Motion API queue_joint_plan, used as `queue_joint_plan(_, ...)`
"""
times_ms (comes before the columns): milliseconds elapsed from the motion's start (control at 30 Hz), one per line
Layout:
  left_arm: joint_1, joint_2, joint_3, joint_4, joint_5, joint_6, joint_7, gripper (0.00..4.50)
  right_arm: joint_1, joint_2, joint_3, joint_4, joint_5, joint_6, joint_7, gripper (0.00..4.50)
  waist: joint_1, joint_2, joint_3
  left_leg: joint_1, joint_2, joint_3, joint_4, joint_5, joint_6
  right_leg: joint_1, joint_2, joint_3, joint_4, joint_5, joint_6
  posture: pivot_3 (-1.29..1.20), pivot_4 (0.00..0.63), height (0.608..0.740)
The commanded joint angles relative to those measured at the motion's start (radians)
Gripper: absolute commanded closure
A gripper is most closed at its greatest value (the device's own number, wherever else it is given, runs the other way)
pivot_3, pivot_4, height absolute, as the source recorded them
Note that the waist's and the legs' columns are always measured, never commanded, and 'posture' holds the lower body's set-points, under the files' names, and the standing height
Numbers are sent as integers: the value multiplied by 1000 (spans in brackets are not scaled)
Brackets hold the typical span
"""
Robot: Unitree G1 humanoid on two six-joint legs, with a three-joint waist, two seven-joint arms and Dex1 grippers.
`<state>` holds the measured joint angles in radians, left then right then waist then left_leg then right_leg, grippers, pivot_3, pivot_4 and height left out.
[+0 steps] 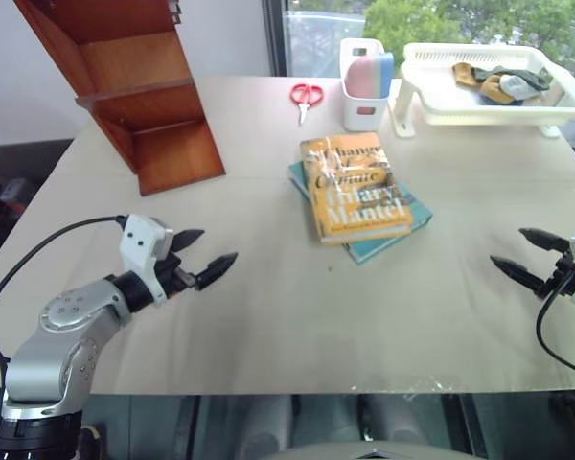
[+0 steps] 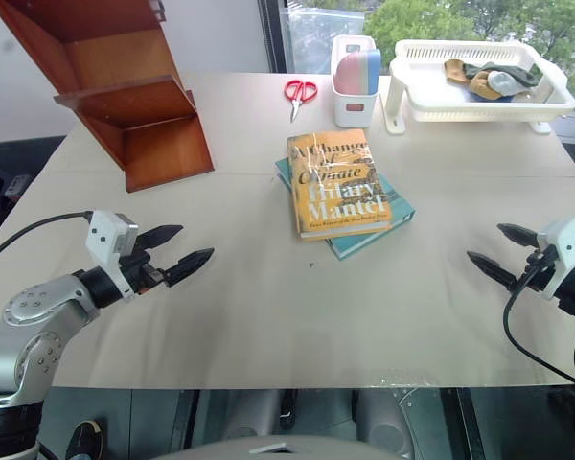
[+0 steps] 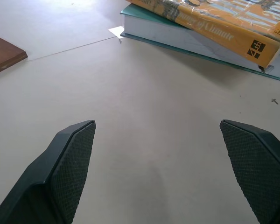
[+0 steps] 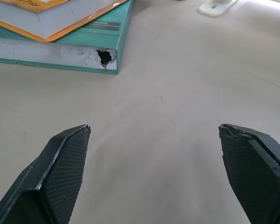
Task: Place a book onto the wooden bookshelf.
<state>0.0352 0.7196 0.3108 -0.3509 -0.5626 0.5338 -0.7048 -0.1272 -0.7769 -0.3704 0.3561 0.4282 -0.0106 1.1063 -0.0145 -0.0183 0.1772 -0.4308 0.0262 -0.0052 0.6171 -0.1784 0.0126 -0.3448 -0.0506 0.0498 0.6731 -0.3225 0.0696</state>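
Bench (image 1: 297, 316) surface is covered in pale beige sheeting and carries all items. Bookshelf (image 1: 139, 86), reddish-brown wood with slanted side panels and flat tiers, stands at the far left corner of the bench. White tray (image 1: 479, 91) with slotted walls sits at the far right corner and holds crumpled cloth items. Book (image 1: 353, 187), a glossy yellow-orange hardback with white cover lettering, lies flat near the bench centre, well apart from the bookshelf. It rests on top of a teal book (image 1: 402, 225), whose edges project beyond it at the near and right sides; the right wrist view shows a torn corner on the teal book. White holder (image 1: 362, 91) stands just beside the tray, behind the books, with pink and blue items in it. Red scissors (image 1: 306, 96) lie flat between the bookshelf and the holder.

Left hand (image 1: 203, 257) hovers over bare bench at the near left, fingers spread wide and grasping nothing, pointing toward the books. Right hand (image 2: 503, 254) hovers at the near right, fingers likewise spread and empty, also pointing toward the books. Both hands are well apart from the book.
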Motion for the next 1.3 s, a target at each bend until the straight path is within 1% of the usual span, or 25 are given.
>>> queue_joint_plan(33,-32,20,10,9,2,-15,-25,10,23,-3,-47,-48,16,-26,-19,0,0,0,0,0,0,0,0,0,0,0,0,0,0,0,0,0,150,740)
queue_joint_plan(100,-58,21,5,28,1,-21,-37,10,39,3,-54,-57,18,-31,-31,0,5,0,0,0,0,0,0,0,0,0,0,0,0,0,0,0,150,740)
queue_joint_plan(333,-78,22,11,48,14,-24,-58,10,38,6,-46,-64,21,-33,-47,0,-2,0,0,0,0,0,0,0,0,0,0,0,0,0,0,0,150,740)
queue_joint_plan(733,-80,26,19,43,22,-19,-68,10,16,11,-32,-54,17,-31,-58,0,0,0,0,0,0,0,0,0,0,0,0,0,0,0,0,0,150,740)
queue_joint_plan(800,-87,31,26,43,19,-16,-68,10,2,14,-29,-59,27,0,-70,0,0,0,0,0,0,0,0,0,0,0,0,0,0,0,0,0,150,740)
queue_joint_plan(900,-122,44,59,48,-26,11,-78,10,-32,32,-21,-86,54,75,-104,0,0,0,0,0,0,0,0,0,0,0,0,0,1,0,0,0,150,740)
queue_joint_plan(967,-152,70,95,59,-85,41,-120,10,-75,49,2,-102,54,127,-138,0,-2,0,0,0,0,0,0,0,0,0,0,0,1,0,0,0,150,740)
queue_joint_plan(1100,-211,170,175,85,-220,130,-234,10,-197,91,46,-92,62,255,-214,0,-6,0,0,0,1,0,1,0,0,-1,1,0,3,0,0,0,150,740)
queue_joint_plan(1167,-244,250,213,116,-272,173,-312,10,-279,123,67,-63,66,313,-251,0,-7,0,1,0,0,0,1,0,0,-1,1,0,3,0,0,0,150,740)
queue_joint_plan(1300,-247,407,255,181,-306,212,-499,10,-431,216,93,-4,90,416,-311,0,-19,1,2,0,0,0,0,0,0,-2,2,0,3,0,0,0,150,740)
